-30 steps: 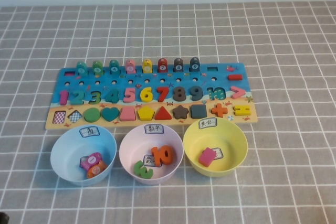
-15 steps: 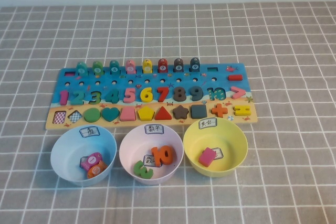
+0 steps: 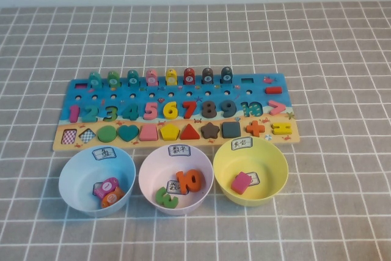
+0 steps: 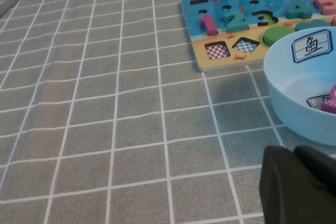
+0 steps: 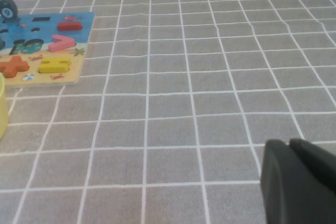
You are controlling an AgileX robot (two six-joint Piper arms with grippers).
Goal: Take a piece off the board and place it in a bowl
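The magenta piece [image 3: 105,186] lies inside the light blue bowl [image 3: 73,174], touching a small orange piece [image 3: 112,198] near the bottom. Judged from that, the transfer looks done. The board [image 3: 278,82] sits just behind the three bowls on the grey gridded surface [image 3: 342,41]. Most of its numbers and shapes are seated; two checkered recesses at its left end stand empty.

The bowls line up along the board's near edge, probably so each short carry ends close to its slot: blue on the robot's left, a pale pink bowl [image 3: 149,172] in the middle holding an orange "10" and a green number, and a yellow bowl [image 3: 278,163] on the right holding one pink block.

Neither arm appears in the high view. The left pincer [image 4: 299,184] shows only as a dark bulk at the corner of its wrist view, low over the surface just beside the blue bowl's rim — it holds nothing visible, and its fingers are shut. The right pincer [image 5: 296,179] sits likewise over bare surface, well apart from the board's right end, and it is likewise shut on nothing.
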